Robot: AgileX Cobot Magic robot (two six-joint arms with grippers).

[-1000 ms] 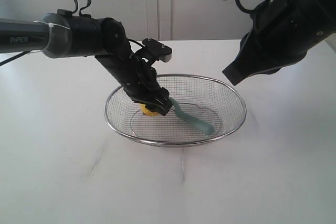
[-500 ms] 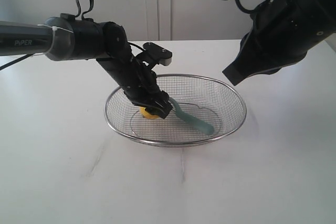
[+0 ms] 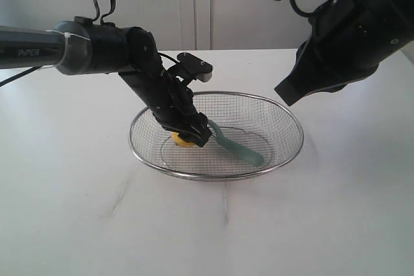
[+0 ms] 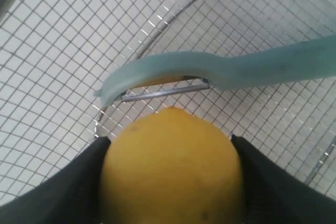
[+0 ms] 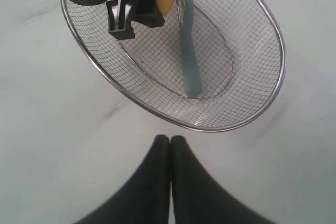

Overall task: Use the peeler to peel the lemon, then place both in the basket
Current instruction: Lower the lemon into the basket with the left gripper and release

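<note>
Between left fingers [image 4: 52,192], smooth bright-yellow lemon [image 4: 170,166] w/ nubbed tip

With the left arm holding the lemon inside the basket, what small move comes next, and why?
Probably open the left gripper's jaws: they grip the small bright-yellow lemon low inside the silver wire-mesh basket, beside the teal-handled peeler already lying there, so release looks due.

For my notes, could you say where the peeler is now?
In the exterior view the peeler lies in the basket, just right of the lemon in the left gripper.
</note>
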